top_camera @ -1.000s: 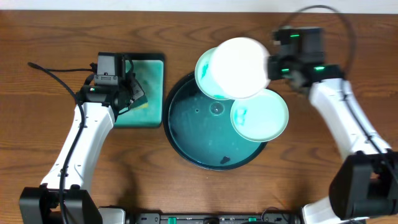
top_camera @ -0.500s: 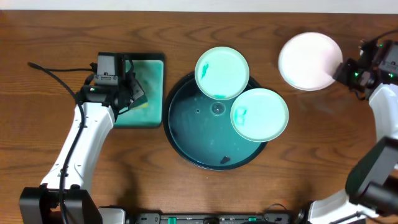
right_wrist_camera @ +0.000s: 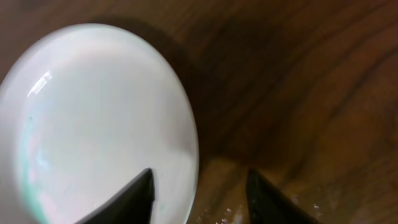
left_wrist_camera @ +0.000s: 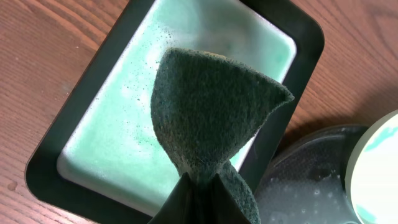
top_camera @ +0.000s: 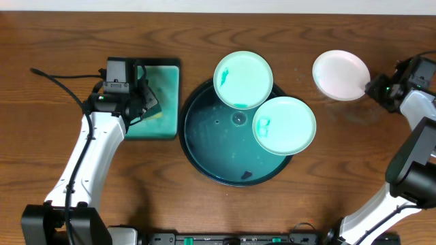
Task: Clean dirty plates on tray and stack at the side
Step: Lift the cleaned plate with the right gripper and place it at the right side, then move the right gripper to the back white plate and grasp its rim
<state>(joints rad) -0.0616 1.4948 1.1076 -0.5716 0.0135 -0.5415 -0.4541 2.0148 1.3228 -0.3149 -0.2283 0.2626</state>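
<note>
The tray (top_camera: 204, 153) sits mid-table with a glossy teal inside. A pale mint plate (top_camera: 243, 79) with a teal smear leans on its far rim. A second smeared plate (top_camera: 285, 125) rests on its right side. A clean white plate (top_camera: 340, 74) lies on the wood at the far right; it also shows in the right wrist view (right_wrist_camera: 93, 124). My right gripper (right_wrist_camera: 199, 193) is open, its fingers on either side of that plate's right rim (top_camera: 377, 87). My left gripper (left_wrist_camera: 202, 199) is shut on a dark green sponge (left_wrist_camera: 211, 118), held above the sponge dish (left_wrist_camera: 112, 143).
The rectangular green sponge dish (top_camera: 163, 122) stands left of the tray, almost touching it. Wet droplets lie on the wood near the white plate. A black cable (top_camera: 61, 78) runs across the table's left side.
My right arm carried the white plate from above the tray to the far right and lowered it onto the wood. The left arm has not moved.
</note>
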